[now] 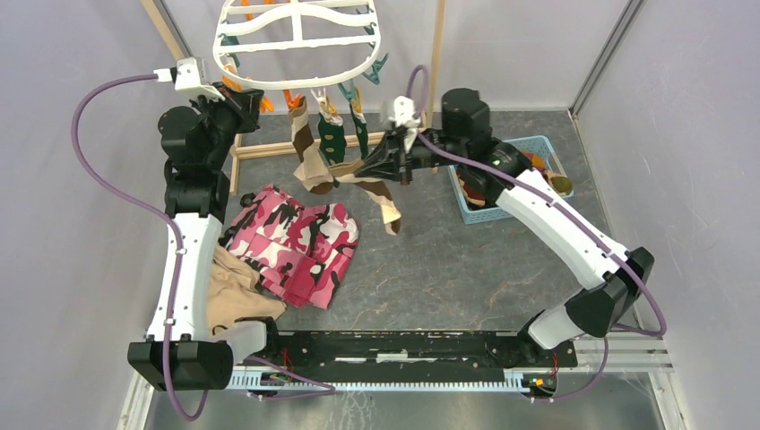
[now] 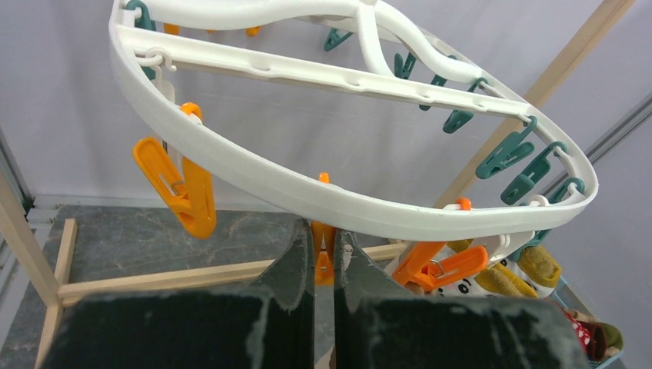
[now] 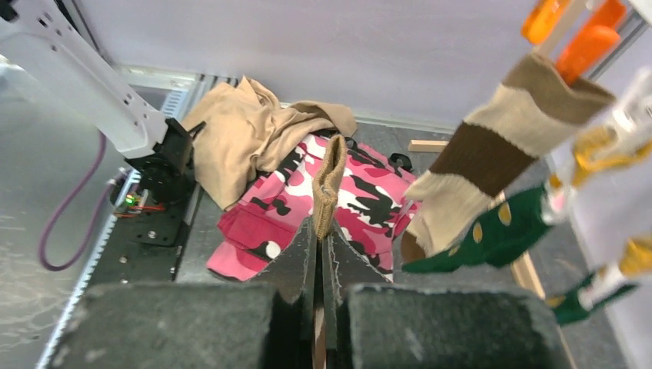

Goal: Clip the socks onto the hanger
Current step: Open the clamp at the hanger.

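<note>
Tabletop [image 1: 448,260] mottled dark grey, pale lilac walls [image 1: 54,179], hanger [image 1: 296,45] at back

Overhead rear view, left wrist close beneath hanger [image 2: 307,192], right wrist facing pink garment [image 3: 257,231]

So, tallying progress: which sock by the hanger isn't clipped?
The tan sock in the right jaws; the striped sock and green sock hang from clips.
</note>
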